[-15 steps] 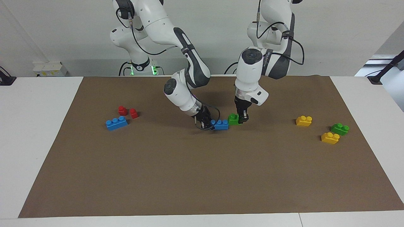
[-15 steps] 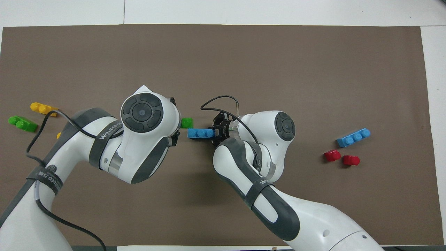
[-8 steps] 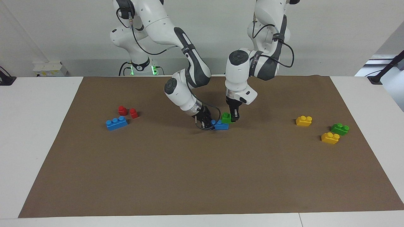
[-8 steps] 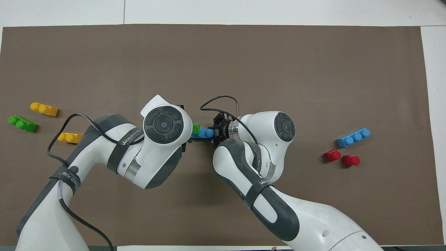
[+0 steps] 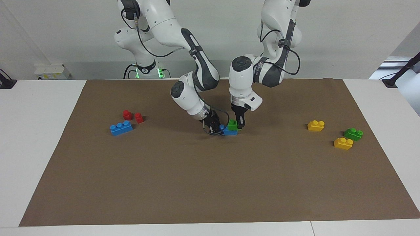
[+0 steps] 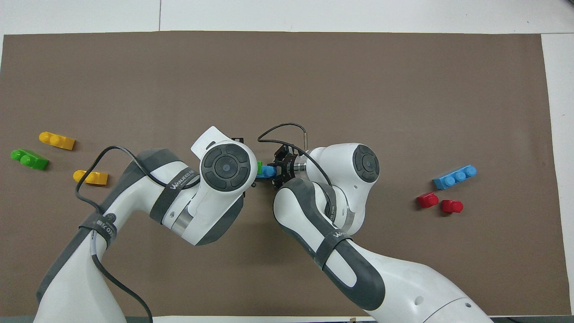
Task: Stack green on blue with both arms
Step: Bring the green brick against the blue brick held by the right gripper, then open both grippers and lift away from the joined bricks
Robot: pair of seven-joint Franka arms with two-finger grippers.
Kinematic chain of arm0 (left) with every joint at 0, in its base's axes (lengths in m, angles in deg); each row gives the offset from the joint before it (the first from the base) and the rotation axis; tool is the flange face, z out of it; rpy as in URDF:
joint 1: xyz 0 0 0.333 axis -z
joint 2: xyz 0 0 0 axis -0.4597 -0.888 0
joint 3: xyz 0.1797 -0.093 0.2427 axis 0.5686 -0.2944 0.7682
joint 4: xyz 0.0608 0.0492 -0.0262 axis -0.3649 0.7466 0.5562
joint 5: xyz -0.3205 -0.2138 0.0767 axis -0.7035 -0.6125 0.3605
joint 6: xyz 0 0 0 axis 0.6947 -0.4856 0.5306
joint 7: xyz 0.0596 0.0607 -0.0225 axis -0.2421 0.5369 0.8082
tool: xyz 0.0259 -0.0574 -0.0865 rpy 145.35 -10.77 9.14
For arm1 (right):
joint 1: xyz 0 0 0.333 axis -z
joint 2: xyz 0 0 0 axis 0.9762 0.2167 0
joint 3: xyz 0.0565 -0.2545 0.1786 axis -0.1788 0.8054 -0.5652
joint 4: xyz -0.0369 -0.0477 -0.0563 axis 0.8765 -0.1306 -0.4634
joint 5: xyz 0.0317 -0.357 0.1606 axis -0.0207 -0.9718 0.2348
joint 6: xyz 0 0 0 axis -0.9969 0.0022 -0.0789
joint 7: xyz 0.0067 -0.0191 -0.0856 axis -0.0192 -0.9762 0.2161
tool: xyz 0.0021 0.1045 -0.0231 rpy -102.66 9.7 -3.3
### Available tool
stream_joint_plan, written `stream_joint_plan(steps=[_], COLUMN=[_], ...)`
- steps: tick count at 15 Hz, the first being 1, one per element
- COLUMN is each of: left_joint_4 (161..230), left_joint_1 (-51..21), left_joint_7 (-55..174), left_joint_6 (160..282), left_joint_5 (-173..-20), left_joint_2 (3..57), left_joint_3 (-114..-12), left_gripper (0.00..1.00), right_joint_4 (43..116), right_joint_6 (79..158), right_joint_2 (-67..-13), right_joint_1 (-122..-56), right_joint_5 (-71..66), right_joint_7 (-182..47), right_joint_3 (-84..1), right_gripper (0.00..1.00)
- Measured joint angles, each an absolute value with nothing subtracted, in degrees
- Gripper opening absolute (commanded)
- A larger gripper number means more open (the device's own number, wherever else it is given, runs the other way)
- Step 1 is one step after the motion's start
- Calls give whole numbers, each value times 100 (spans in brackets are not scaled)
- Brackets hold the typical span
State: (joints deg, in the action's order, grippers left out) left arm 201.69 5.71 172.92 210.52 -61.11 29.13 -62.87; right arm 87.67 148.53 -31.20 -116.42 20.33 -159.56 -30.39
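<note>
A small bright green brick (image 5: pixel 232 125) with two round studs is being held just above a bright blue brick (image 5: pixel 228 131), over the end of it toward the left arm's end of the table. The blue brick is lying flat near the middle of a brown mat (image 5: pixel 210 183) that is covering the table (image 5: pixel 32 137); one blue stud is showing uncovered beside the green brick. From overhead only slivers of green and blue are showing between the two arms' wrists.

Toward the right arm's end of the table, a second blue brick (image 5: pixel 121 127) with three studs is lying on the mat, with two small red bricks (image 5: pixel 133 116) just beside it, nearer to the robots. Toward the left arm's end, a second green brick (image 5: pixel 353 134) is lying on the outer side of two yellow bricks: one yellow brick (image 5: pixel 316 125) near it, the other yellow brick (image 5: pixel 343 143) just beside it and farther from the robots. All of these are lying well apart from the two held bricks.

The left end effector (image 5: pixel 240 125) is pointing straight down, its fingers pinching the green brick at its side. The right end effector (image 5: pixel 215 128) is reaching in at a low slant, its fingers pressed onto the free end of the blue brick, gripping it against the mat. A black cable is looping around its wrist.
</note>
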Motion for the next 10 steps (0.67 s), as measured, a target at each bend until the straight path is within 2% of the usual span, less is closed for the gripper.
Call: stream_joint_plan(steps=[8,9,10], left_joint_4=[20306,20306,20308], left_joint_1=[633,637,646], left_joint_7=[17351,17351,17351], left_joint_6=[21135,21135,21134], left_joint_5=[-6030,-6005,-5953], left_joint_2=[2794,2794,2794], left_joint_3=[-6279,-6280,-6284], left_gripper=[0,46,99], right_joint_4=[8777,8776,8776], right_joint_6=[14864,14864,14864], right_joint_2=[-3127,-3127,-3127], right_joint_1=[-11674,-11674,-11675], right_joint_5=[2033,2034,2036], right_joint_7=[-15923,-15923,-15923], right_joint_3=[-3042,-3042,-3043], right_gripper=[0,3,29])
